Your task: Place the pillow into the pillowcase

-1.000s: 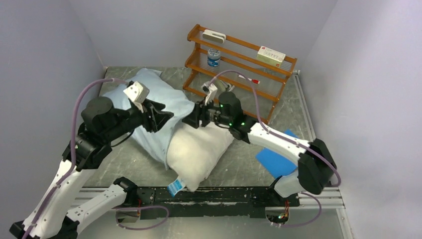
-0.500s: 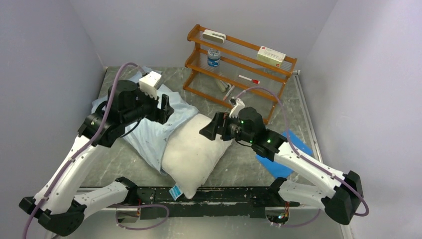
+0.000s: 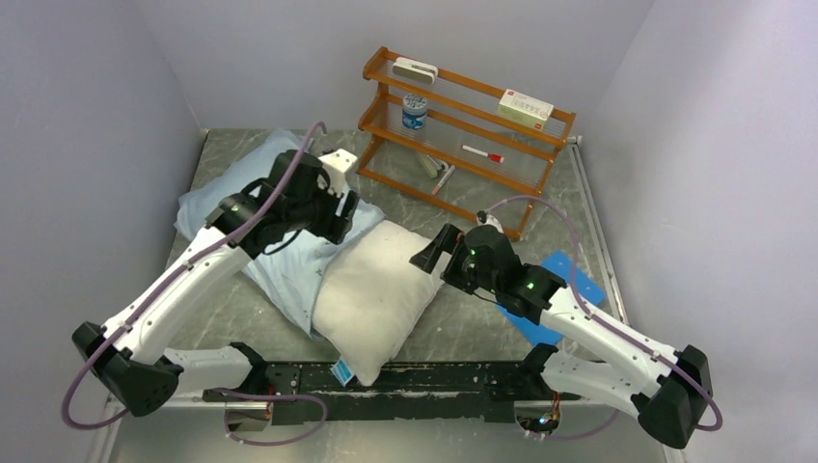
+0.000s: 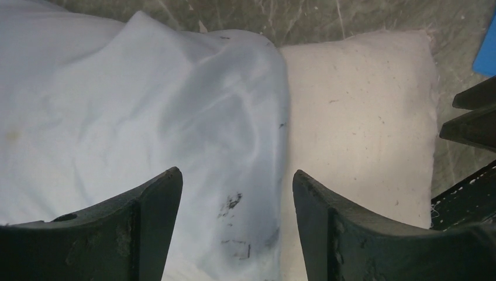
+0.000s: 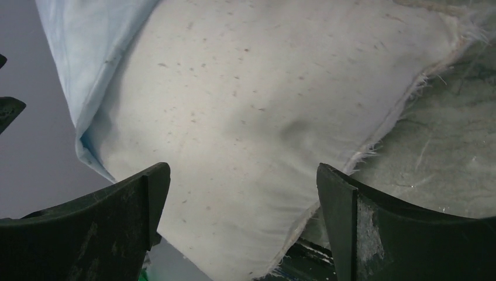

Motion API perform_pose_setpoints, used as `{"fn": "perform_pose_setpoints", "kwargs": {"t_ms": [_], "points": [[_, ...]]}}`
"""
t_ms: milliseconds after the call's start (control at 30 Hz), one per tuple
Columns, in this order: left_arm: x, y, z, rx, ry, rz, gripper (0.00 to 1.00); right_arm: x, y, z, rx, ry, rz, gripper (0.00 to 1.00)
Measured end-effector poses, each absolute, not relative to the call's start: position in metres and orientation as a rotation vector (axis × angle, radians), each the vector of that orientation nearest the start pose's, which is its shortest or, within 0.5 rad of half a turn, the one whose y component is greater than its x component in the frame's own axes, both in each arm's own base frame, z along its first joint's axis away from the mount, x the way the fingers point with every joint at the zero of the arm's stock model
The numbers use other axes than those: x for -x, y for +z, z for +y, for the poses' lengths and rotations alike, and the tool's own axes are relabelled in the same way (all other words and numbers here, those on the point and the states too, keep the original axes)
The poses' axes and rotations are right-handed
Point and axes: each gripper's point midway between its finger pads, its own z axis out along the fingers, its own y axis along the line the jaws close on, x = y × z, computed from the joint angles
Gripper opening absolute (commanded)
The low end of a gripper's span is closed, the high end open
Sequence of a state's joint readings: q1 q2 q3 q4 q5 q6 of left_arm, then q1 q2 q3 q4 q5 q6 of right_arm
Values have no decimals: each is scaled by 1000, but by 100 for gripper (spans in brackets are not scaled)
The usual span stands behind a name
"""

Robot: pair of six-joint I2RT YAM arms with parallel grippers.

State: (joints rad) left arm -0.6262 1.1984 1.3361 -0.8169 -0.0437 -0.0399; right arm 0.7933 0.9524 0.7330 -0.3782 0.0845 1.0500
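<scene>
Pillow, a large plump off-white rectangular cushion [image 3: 371,289], lies diagonally on the grey marbled tabletop [image 3: 453,323]. Its far end is tucked into the mouth of the pillowcase, a thin wrinkled pale-blue fabric sack [image 3: 285,275]. Its near end, with the small blue-and-white tag [image 3: 340,369], sits at the tabletop's front edge, well outside the sack. The greater part of the cushion is uncovered. Change over the last second: both hands were close together at the sack's mouth, apparently pinching there; both have now let go. Now the left hand [image 3: 345,207] stands over the hem, fingers apart, nothing between them; its wrist view shows the blue hem crossing the cushion below. Meanwhile the right hand [image 3: 431,253] has drawn back to the cushion's right flank, fingers wide apart and empty, above the frayed seam. The cushion itself has hardly shifted. Judgement: one pull-over stroke is done and a regrasp is pending; insertion is well short of half. The next grip probably needs the hem on both sides, else the cloth bunches at a corner.
</scene>
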Motion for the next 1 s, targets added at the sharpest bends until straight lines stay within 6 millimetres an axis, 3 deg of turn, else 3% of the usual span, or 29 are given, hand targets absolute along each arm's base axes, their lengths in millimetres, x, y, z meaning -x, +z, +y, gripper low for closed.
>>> {"fn": "perform_pose_setpoints", "kwargs": {"t_ms": [267, 467, 667, 833, 1000], "points": [[-268, 235, -212, -755, -191, 2194, 75, -199, 146, 239, -431, 931, 2358, 100], [-271, 205, -208, -819, -53, 2227, 75, -197, 134, 242, -456, 949, 2380, 100], [-269, 188, -205, -859, 32, 2222, 70, -196, 128, 244, -470, 960, 2390, 100], [-272, 185, -202, -869, 123, 2177, 45, -197, 127, 249, -467, 982, 2387, 100], [-276, 186, -206, -899, 196, 2125, 11, -193, 116, 250, -473, 1011, 2393, 100]]}}
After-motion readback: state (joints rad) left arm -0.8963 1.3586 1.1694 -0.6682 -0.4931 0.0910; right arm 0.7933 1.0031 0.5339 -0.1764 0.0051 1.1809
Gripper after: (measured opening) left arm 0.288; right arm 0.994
